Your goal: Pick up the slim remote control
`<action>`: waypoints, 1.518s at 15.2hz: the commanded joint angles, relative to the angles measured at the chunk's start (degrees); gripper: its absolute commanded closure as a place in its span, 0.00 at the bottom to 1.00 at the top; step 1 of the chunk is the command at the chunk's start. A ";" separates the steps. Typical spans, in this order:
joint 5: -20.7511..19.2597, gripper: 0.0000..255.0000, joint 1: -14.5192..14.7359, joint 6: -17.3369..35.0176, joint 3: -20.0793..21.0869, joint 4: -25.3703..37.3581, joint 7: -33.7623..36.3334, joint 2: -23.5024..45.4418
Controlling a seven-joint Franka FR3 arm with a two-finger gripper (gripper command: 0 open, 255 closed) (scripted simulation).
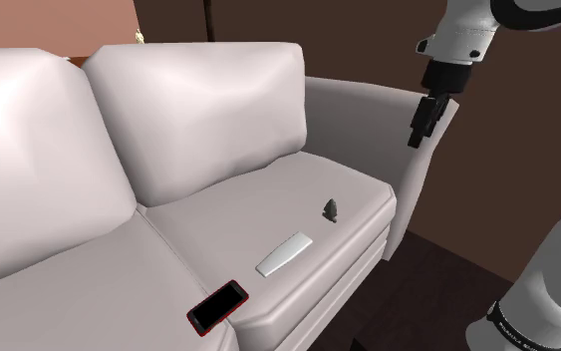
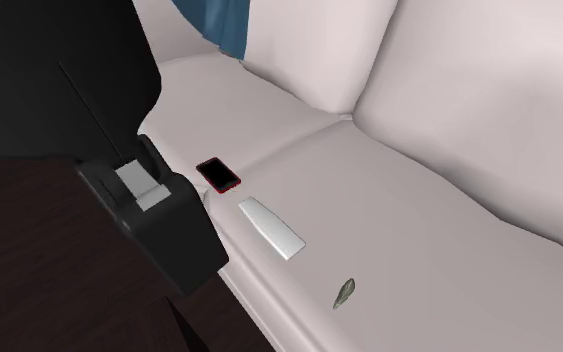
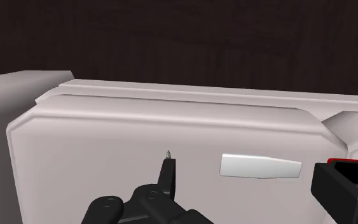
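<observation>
The slim remote (image 1: 285, 253) is a flat white bar lying near the front edge of the white sofa's right seat cushion (image 1: 268, 199). From the other side the remote (image 2: 271, 228) lies between a phone and a small dark object. My black gripper (image 1: 425, 122) hangs high over the sofa's armrest (image 1: 408, 170), well above and to the right of the remote. Through the wrist camera the remote (image 3: 260, 167) lies on the cushion ahead, between my spread fingers (image 3: 343, 188). The gripper (image 3: 241, 194) is open and holds nothing.
A red-edged black phone (image 1: 217, 306) lies at the cushion's front corner, left of the remote. A small dark pointed object (image 1: 331, 209) stands to the remote's right. Tall back cushions (image 1: 198, 110) rise behind. A black bulk (image 2: 169, 230) fills the second exterior view's left.
</observation>
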 commanded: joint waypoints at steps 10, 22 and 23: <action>-1.93 0.00 5.36 16.20 -2.54 -3.72 -18.09 13.46; -2.65 0.00 11.37 34.09 -2.60 -0.44 -40.30 35.80; -2.71 0.00 11.77 35.33 -2.39 0.13 -42.01 37.71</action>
